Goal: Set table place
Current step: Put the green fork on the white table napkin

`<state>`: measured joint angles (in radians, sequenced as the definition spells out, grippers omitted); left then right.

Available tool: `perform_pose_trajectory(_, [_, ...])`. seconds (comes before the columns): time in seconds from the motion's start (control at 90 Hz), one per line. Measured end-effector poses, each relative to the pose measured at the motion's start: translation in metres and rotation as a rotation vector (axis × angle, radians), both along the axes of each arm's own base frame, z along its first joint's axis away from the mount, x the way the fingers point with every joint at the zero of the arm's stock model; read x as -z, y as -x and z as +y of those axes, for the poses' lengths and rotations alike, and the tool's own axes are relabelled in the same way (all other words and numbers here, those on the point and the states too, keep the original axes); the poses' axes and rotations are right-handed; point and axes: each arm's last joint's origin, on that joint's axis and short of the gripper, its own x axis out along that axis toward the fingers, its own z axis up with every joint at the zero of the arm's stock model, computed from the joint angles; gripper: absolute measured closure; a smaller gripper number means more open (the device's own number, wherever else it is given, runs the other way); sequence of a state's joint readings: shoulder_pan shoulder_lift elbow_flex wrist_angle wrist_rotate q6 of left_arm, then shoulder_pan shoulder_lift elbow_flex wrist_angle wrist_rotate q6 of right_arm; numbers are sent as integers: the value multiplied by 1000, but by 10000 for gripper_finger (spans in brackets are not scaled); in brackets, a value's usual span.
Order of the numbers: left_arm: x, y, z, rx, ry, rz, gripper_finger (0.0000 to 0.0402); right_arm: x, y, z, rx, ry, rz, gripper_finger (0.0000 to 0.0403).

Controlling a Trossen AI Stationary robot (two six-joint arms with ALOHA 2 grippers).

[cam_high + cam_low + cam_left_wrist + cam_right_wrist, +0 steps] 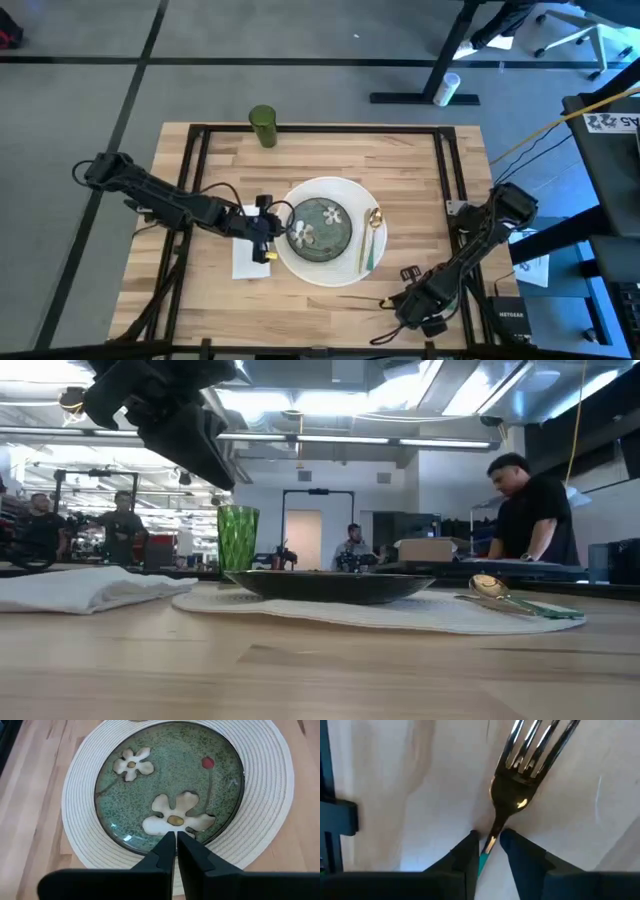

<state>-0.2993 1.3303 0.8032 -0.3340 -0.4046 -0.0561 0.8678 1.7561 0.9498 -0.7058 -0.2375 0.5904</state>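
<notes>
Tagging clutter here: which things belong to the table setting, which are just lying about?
Setting: white woven placemat; green flowered plate; gold spoon; white cloth napkin; green ribbed glass; gold fork in right gripper.
Lying about: white bottle on floor; cardboard box behind.

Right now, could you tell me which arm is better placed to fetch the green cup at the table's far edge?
Left. The left gripper hovers shut and empty by the plate, at its left rim, on the green cup side; the right gripper sits at the near right corner.
</notes>
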Motion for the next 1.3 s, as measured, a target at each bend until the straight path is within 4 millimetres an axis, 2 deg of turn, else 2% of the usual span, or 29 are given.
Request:
perform_pose_trajectory(0.189, [0, 0, 0, 0, -1, -1, 402, 1, -7, -6, 11, -14, 10, 395])
perform_pose_trajectory(0.389, [0, 0, 0, 0, -1, -1, 402, 2, -20, -19, 18, -29, 14, 390])
perform_pose_trajectory(0.711, [-2, -2, 0, -9, -23, -27, 402, -1, -43, -43, 12, -13, -73, 398])
perform_pose_trajectory(0.811, [-3, -2, -1, 4, -32, -38, 402, -10, -49, -52, 28, 32, -159, 398])
perform_pose_trajectory(1.011, [-3, -1, -4, -18, -89, -51, 402, -39, -57, -71, 99, 23, -310, 398])
perform_pose_trajectory(1.3, [-5, 2, -12, -20, -162, -67, 402, -69, -76, -94, 173, -96, -506, 398])
